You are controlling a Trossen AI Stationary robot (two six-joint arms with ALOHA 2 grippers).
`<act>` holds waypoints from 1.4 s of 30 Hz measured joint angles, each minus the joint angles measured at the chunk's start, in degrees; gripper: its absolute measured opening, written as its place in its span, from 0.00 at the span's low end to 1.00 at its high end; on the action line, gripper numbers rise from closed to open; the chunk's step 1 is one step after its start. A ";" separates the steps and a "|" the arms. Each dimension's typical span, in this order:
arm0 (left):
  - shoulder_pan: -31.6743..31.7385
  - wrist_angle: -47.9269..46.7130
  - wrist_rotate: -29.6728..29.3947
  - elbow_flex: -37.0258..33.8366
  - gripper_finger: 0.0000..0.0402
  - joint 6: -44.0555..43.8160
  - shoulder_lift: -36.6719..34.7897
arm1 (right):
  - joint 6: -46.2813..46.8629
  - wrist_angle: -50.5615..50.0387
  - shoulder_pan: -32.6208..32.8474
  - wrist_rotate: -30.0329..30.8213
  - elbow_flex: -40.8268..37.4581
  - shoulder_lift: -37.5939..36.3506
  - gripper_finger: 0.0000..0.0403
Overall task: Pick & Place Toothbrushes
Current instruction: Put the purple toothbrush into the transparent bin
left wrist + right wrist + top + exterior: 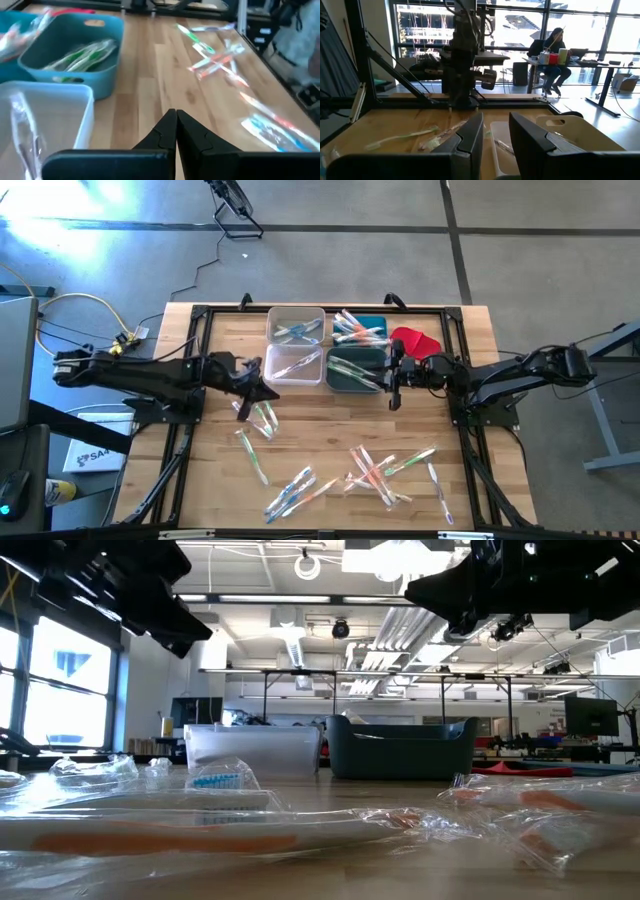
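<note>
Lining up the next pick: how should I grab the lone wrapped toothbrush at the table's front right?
Take the wrapped toothbrush at mid-handle, from straight above, fingers across its width. It lies flat, running nearly front to back, a little apart from the crossed pile, so its long sides look free.

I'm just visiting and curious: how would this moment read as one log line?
left gripper: shut, empty, beside clear bin | right gripper: empty, by teal bin | toothbrushes: many loose on table
</note>
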 joint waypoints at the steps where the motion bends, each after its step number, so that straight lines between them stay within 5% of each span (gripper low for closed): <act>1: -1.43 -0.10 -1.27 0.00 0.01 1.02 0.00 | 0.00 0.00 0.00 0.00 0.00 0.00 0.22; 15: -18.52 -15.05 -21.84 2.45 0.00 3.30 0.00 | 0.01 -0.02 0.00 0.00 0.02 0.00 0.22; 23: -20.09 -31.71 -22.72 9.71 0.00 -1.90 0.25 | 0.01 -0.02 0.00 0.00 0.04 0.00 0.22; 42: -20.09 -36.97 -19.24 9.88 0.00 -7.31 14.03 | 0.01 0.01 0.00 0.00 0.09 0.02 0.22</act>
